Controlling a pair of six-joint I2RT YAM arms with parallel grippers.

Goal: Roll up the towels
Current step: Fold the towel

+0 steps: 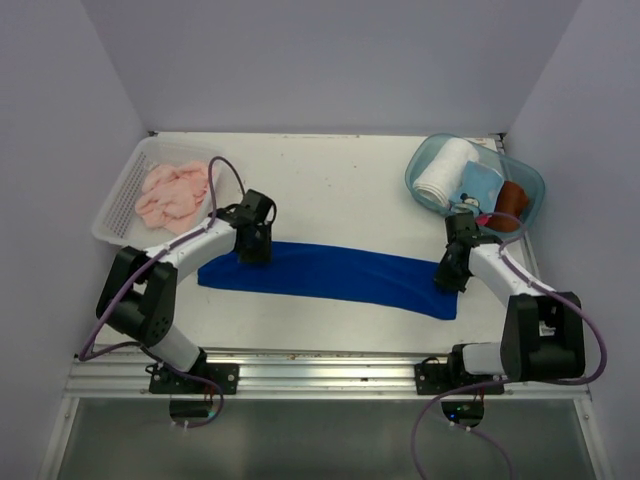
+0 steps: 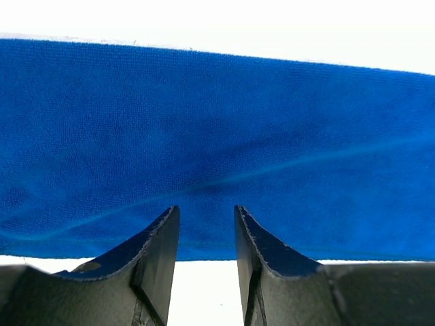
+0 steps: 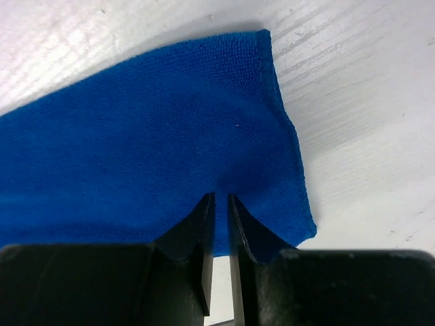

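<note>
Blue towel [image 1: 330, 277] lies flat in a long strip across the near middle, with no roll begun. Left gripper [image 2: 206, 209] sits at its left end, jaws moderately apart, gripping nothing. Right gripper [image 3: 221, 197] is at the right end, jaws a narrow slit — pinching the hem or not, I cannot tell. Far left, pink towel [image 1: 175, 195] is heaped in the white basket [image 1: 118, 205] — both towels left to roll.

Robot lab bench, boxed in!
Plain pale walls [image 1: 60, 120] close round a white table [image 1: 340, 190], two robot arms [image 1: 145, 295] sit bolted to an aluminium rail [image 1: 320, 375], cables [image 1: 418, 425] trailing off the front.
</note>
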